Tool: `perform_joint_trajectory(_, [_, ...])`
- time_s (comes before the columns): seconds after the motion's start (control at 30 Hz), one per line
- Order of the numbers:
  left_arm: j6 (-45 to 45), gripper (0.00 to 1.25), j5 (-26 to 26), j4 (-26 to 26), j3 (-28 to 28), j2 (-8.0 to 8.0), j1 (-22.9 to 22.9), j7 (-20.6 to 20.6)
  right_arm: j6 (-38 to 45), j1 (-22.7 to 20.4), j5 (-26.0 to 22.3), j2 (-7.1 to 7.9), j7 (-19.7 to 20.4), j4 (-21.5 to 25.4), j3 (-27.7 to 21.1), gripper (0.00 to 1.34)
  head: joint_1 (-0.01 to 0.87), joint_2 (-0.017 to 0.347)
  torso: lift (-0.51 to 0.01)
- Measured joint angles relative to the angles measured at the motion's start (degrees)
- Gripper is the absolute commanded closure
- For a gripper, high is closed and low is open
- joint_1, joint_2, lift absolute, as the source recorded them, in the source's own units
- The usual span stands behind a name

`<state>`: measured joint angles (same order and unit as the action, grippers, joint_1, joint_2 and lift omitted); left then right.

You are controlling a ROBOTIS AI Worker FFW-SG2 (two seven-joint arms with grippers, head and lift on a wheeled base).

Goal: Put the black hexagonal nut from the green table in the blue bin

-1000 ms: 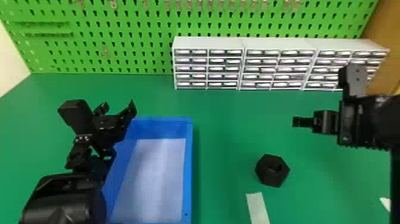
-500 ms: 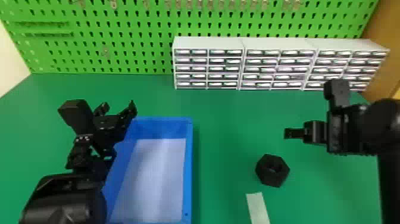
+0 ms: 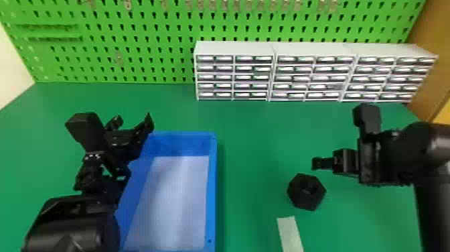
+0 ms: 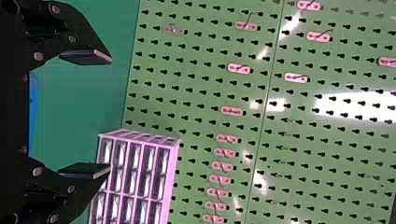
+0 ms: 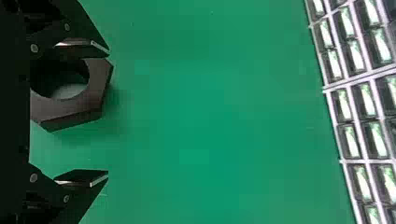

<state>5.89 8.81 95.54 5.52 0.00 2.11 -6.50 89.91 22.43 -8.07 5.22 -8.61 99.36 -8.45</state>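
Nut (image 3: 299,201): down on the green table (image 3: 254,134), right of the bin (image 3: 212,187), just by the right hand (image 3: 315,163).
Room: a broad green lane runs from bin wall to nut; drawers (image 3: 234,48) line the back edge, pale strip (image 3: 290,234) just nearside.
Nut's lie: flat, hole up, a corner toward the bin, roughly even across.
Right hand: wide open.
Left hand (image 3: 132,124): open too, at the bin's far-left corner.

No words, labels, brands, numbers or signs were legible on Monday's scene's surfaces, from head view to wrist views.
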Motion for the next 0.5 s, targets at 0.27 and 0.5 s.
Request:
perform_joint_trajectory(0.27, [0.0, 0.43, 0.0, 0.0, 0.1, 0.00, 0.0, 0.0, 0.0, -0.2, 0.0, -0.05, 0.0, -2.1, 0.8, 0.35, 0.686, 0.051, -0.097])
perform_joint_trajectory(0.5, [0.0, 0.43, 0.0, 0.0, 0.2, 0.00, 0.0, 0.0, 0.0, -0.4, 0.1, -0.20, 0.0, -3.2, 1.1, 0.35, 0.686, 0.051, -0.097])
